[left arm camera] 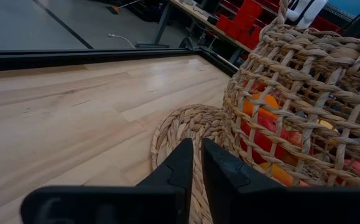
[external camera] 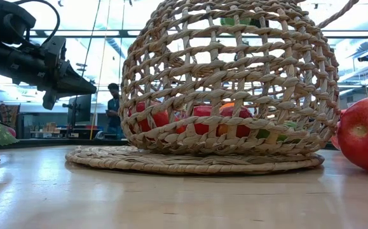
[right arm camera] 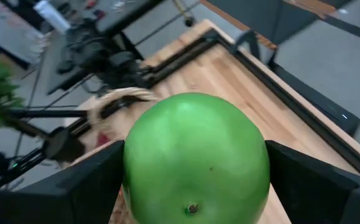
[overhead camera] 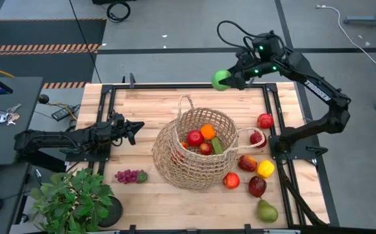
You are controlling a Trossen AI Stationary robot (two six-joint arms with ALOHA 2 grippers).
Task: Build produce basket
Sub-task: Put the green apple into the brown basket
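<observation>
**Green apple held high at the far edge; basket part-filled at table centre**

High view: the basket (overhead camera: pixel 194 151) stands at the middle of the table (overhead camera: pixel 142 107), holding a red apple (overhead camera: pixel 195 137), an orange (overhead camera: pixel 208 131), a green piece and other red fruit. More produce lies on the wood to its right: red fruit, a yellow pepper (overhead camera: pixel 265 168) and a pear (overhead camera: pixel 266 211) near the front corner. Purple grapes (overhead camera: pixel 129 175) lie to the basket's left, near a potted plant (overhead camera: pixel 74 198). The right gripper (overhead camera: pixel 225 80) is above the table's far edge, its fingers spread wide around a green apple (overhead camera: pixel 221 80). The left gripper (overhead camera: pixel 136 127) lies low, left of the basket, pointing at it.

Low view: through the weave, red and orange fruit rest on the basket's bottom. The left arm hangs above the table to the basket's left. A person stands in the room behind.

Left wrist view: the left fingers (left arm camera: pixel 178 167) are pressed almost together on nothing, over the basket's flat woven base rim.

Right wrist view: the green apple fills the gap between both fingers, above the table's far edge.
</observation>
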